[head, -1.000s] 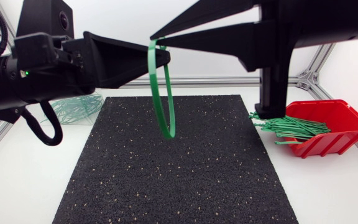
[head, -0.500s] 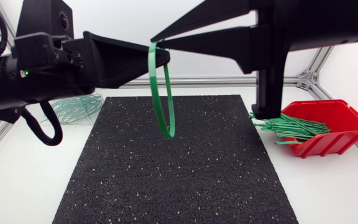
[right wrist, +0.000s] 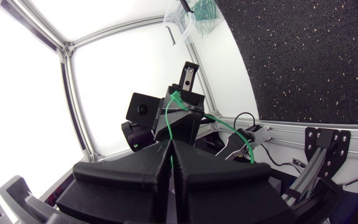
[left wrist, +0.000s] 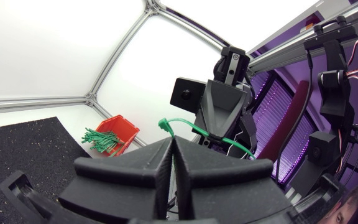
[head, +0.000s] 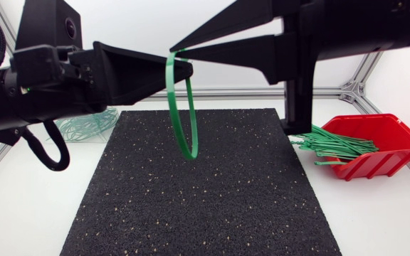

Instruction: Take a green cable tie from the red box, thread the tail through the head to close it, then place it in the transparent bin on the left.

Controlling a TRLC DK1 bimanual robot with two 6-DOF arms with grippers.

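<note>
1. My left gripper (head: 184,69) and right gripper (head: 178,48) meet tip to tip high over the mat (head: 212,206), each clamped on the top of the tie (head: 173,110).
2. The tie is bent into a loop that hangs straight down from both sets of fingertips, long axis upright, its lowest curve well clear of the mat.
3. I cannot tell whether the tail is fully through the head; the join is hidden at the fingers.
4. The bin (head: 84,124) lies to the left, below and behind my left arm, so that arm is much the nearer one.
5. The box (head: 393,139) sits far right, under my right arm.
6. I judge the right gripper should let go, leaving the left to carry the loop to the bin.
</note>
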